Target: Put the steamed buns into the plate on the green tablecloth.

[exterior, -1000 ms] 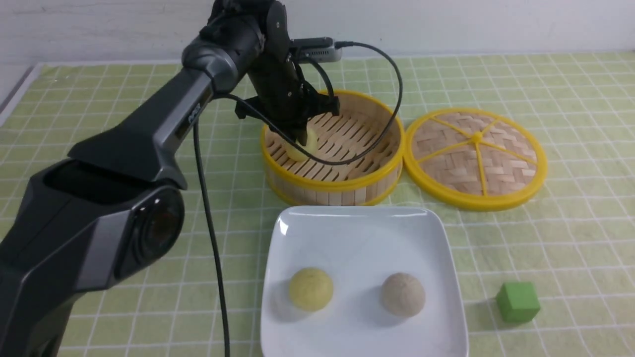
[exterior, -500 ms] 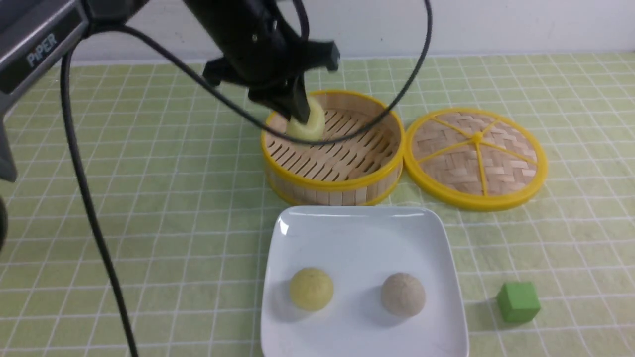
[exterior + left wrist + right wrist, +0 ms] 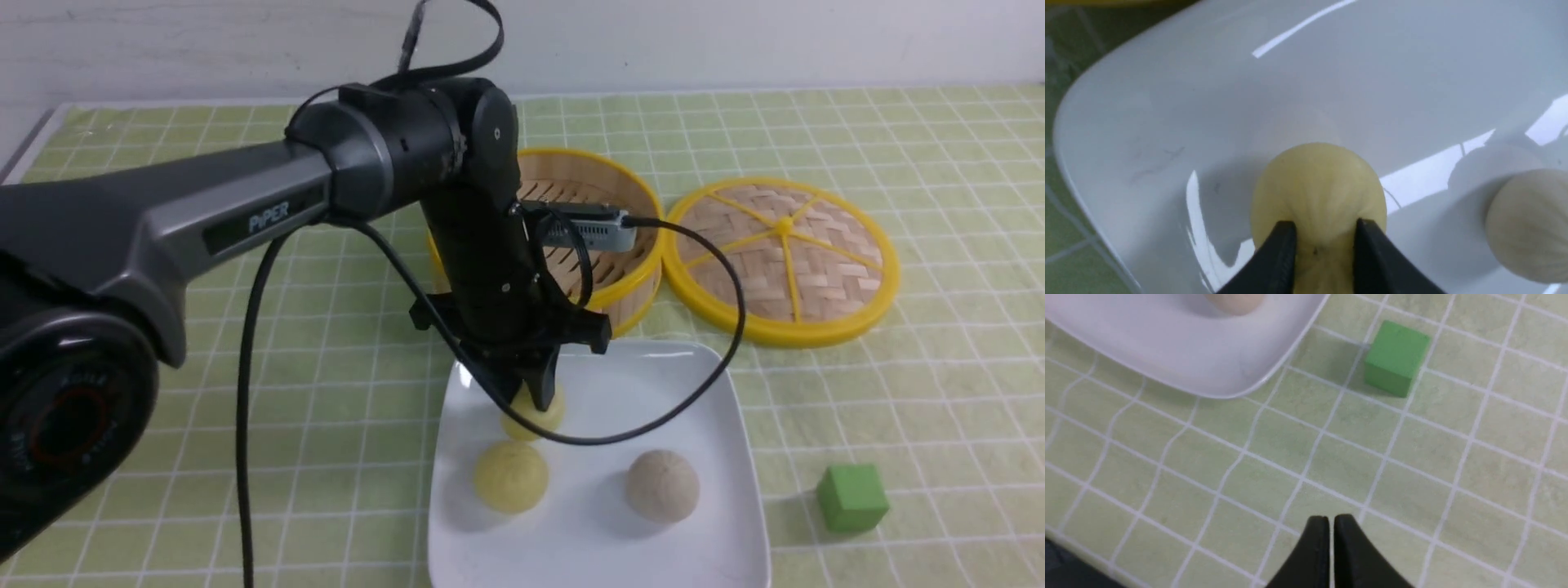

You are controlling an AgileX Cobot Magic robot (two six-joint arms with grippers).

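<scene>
3 domed steamed buns [image 3: 512, 476], glossy white square plate [image 3: 620, 380]

Left arm [image 3: 269, 204] reaches forward, wrist bent straight down, left gripper [image 3: 532, 403] fingers [image 3: 1281, 257] touching 2 sides of a bun [image 3: 1318, 183]; right gripper [image 3: 1329, 523] closed.

A green tablecloth [image 3: 245, 392] covers the desk [image 3: 20, 151]. On the cloth the white plate [image 3: 637, 376] sits nearest the front. The steamer [image 3: 596, 175] stands just behind the plate, with the lid [image 3: 784, 261] beside it to the right. A green cube [image 3: 851, 496] lies right of the plate.
</scene>
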